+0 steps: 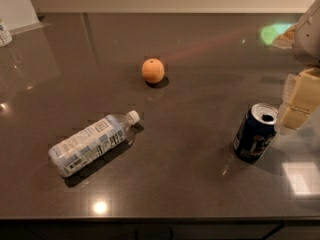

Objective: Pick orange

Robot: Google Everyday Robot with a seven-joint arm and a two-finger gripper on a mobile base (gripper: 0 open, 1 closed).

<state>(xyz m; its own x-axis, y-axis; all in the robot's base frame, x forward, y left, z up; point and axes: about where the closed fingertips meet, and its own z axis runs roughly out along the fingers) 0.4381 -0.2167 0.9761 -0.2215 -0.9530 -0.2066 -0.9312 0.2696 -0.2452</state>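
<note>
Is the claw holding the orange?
No, the orange sits alone on the counter; the claw hangs at the right edge beside the soda can.

The countertop (200,184) is a dark, smooth, polished surface that mirrors the lights, and the orange (153,70) at its far middle has a matt, finely dimpled peel. The bottle (92,143) lying near left is clear plastic with a printed label. The can (255,132) on the right is glossy dark metal with a bare silvery top, and the gripper (299,101) just beside it at the right edge looks like matt cream plastic.
</note>
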